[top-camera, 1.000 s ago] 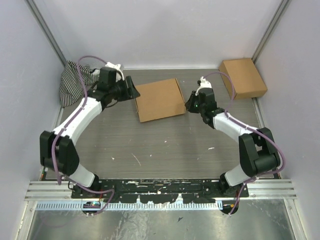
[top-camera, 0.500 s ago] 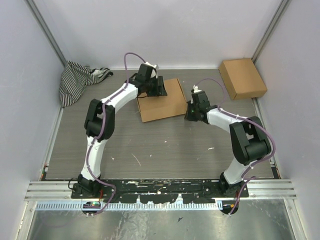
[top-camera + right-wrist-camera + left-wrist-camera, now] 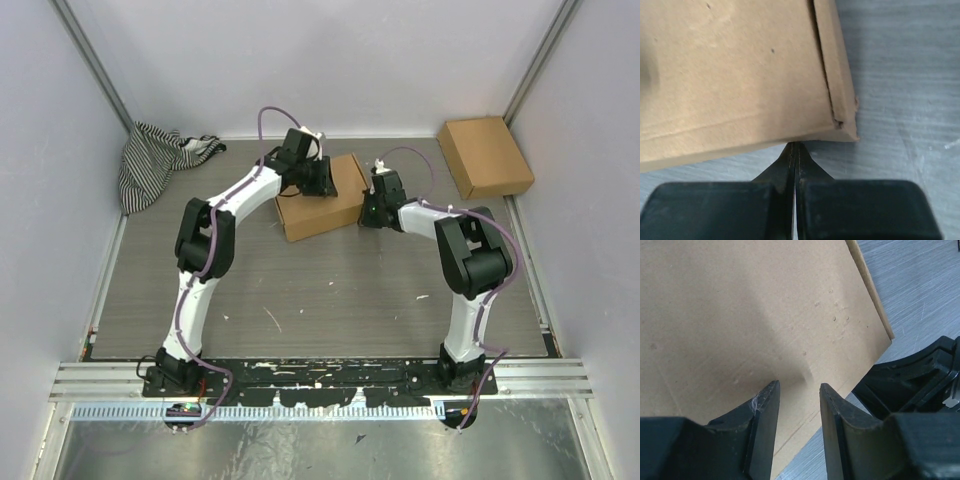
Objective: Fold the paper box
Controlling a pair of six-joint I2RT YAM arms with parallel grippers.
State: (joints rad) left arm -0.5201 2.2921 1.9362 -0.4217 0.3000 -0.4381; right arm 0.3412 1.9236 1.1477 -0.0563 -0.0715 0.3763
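On the table (image 3: 300,290), paper box (image 3: 325,215) closed, second cardboard box (image 3: 485,155) closed

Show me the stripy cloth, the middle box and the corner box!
striped cloth (image 3: 150,162), top view, middle of the heap.
paper box (image 3: 322,215), top view, bare top near its front edge.
smaller cardboard box (image 3: 486,156), top view, centre of its top.
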